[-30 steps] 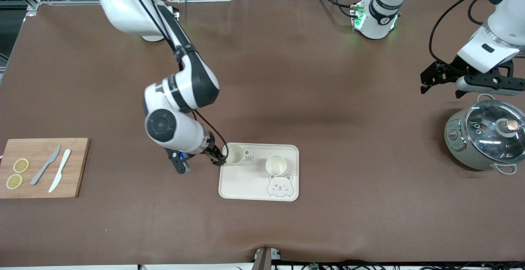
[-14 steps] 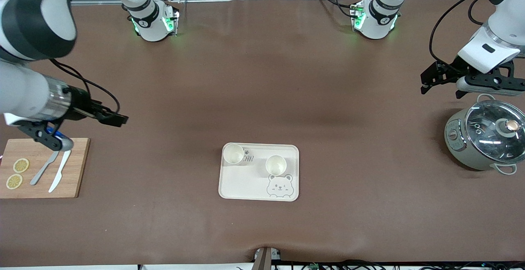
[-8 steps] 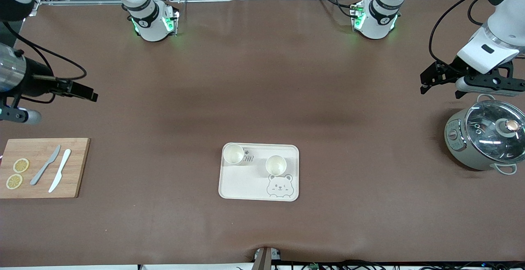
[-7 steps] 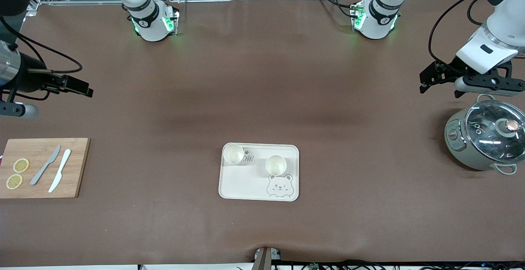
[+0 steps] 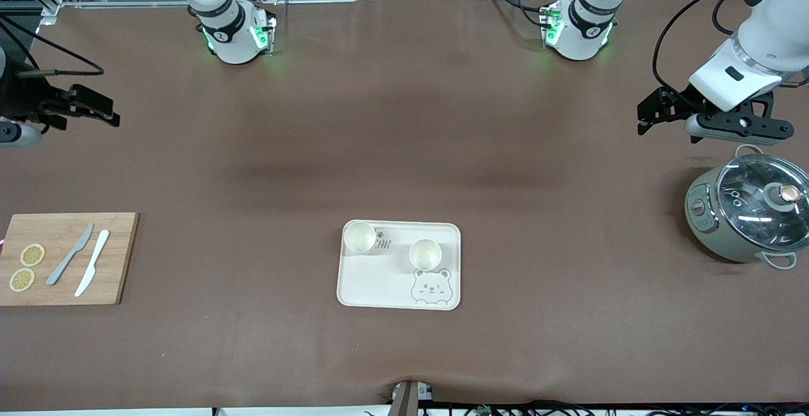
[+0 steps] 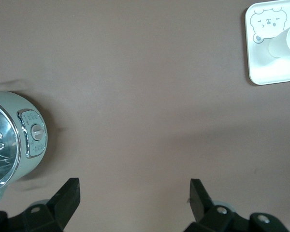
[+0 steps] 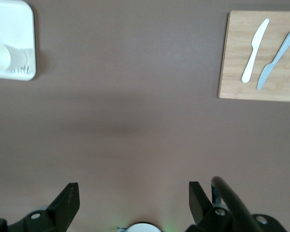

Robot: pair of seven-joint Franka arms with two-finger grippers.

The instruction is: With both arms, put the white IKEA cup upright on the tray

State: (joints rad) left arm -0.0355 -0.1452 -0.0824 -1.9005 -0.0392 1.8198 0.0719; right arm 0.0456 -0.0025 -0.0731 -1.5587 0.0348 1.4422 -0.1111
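Note:
Two white cups stand upright on the cream bear tray (image 5: 379, 286): one (image 5: 359, 238) at its corner toward the right arm's end, the other (image 5: 425, 254) above the bear face. My right gripper (image 5: 95, 109) hangs open and empty over bare table at the right arm's end. Open and empty too, my left gripper (image 5: 651, 112) hangs over the table beside the pot. In the left wrist view the tray (image 6: 275, 72) and a cup (image 6: 285, 46) show far from the left gripper (image 6: 134, 193). In the right wrist view the tray (image 7: 19, 29) and a cup (image 7: 0, 55) lie far from the right gripper (image 7: 134, 193).
A wooden cutting board (image 5: 120, 258) with two knives (image 5: 82, 261) and lemon slices (image 5: 26, 267) lies at the right arm's end. A grey pot with a glass lid (image 5: 749, 214) stands at the left arm's end. Both arm bases (image 5: 234, 30) stand along the table's top edge.
My right gripper let go of the cup at the tray's corner and drew back to the right arm's end, rising over the table. My left gripper shifted slightly away from the pot.

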